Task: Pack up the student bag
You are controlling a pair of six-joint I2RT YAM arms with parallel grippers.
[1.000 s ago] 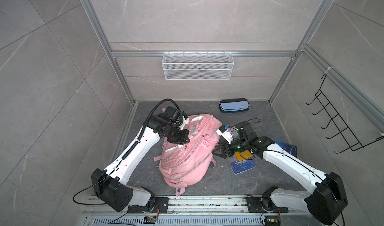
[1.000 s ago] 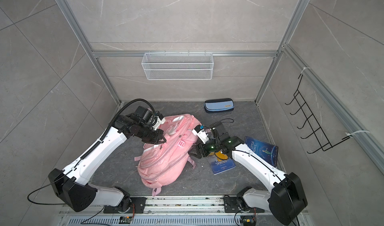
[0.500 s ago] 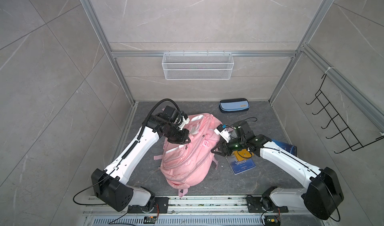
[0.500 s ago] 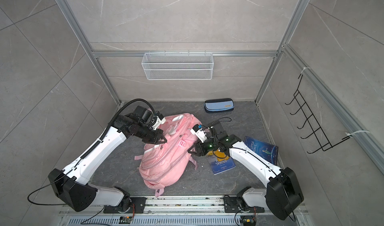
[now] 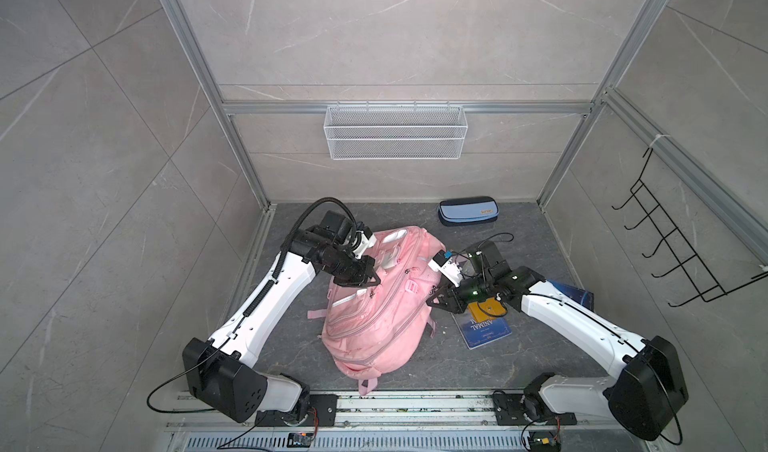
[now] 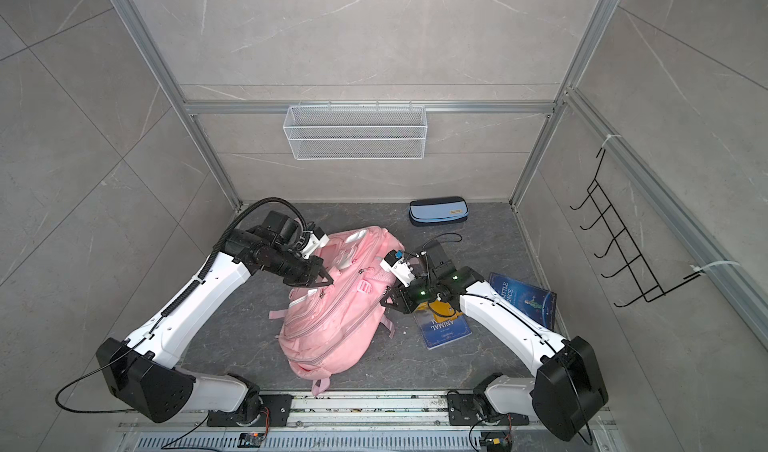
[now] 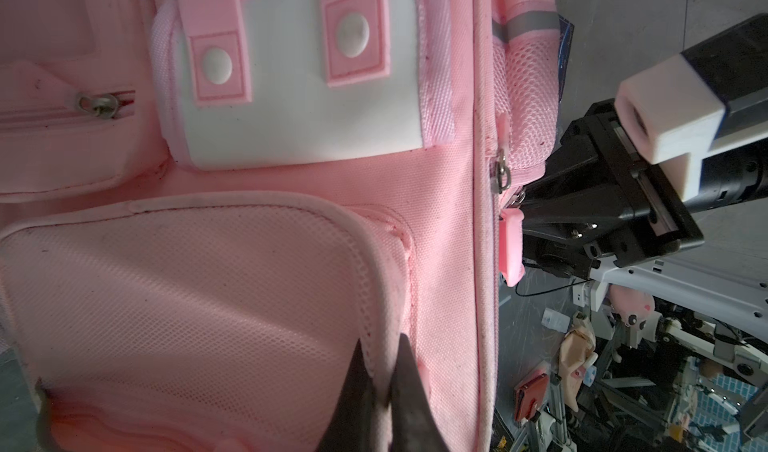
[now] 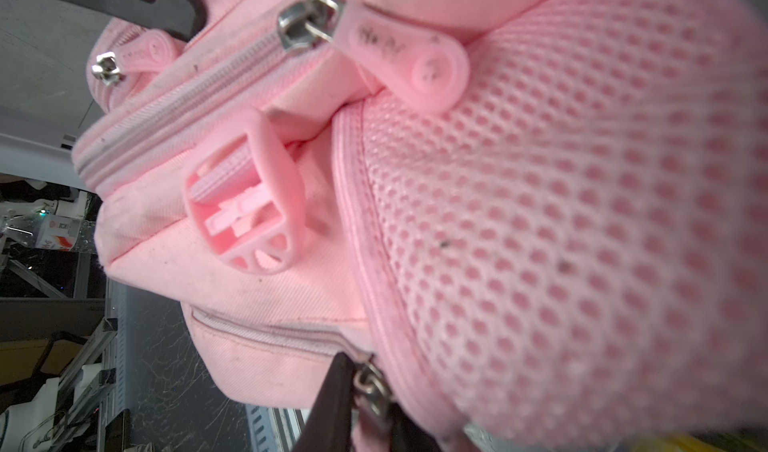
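Pinching front-pocket rim of large soft pink fabric backpack, lying mid-floor, with left gripper at eleven o'clock; nipping metal zip pull with narrowly closed right gripper at three o'clock.

- blue book, ANIMAL book: each partly hidden under right arm.
- mesh pocket of student bag: blurred in right wrist view.
- pencil case label: unreadably small.

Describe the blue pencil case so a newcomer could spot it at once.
Find the white wire-mesh basket on the back wall. On the grey floor below its right end lies an oblong, pale-blue pencil case. Unlike the two flat dark-blue books, it is rounded and pale.
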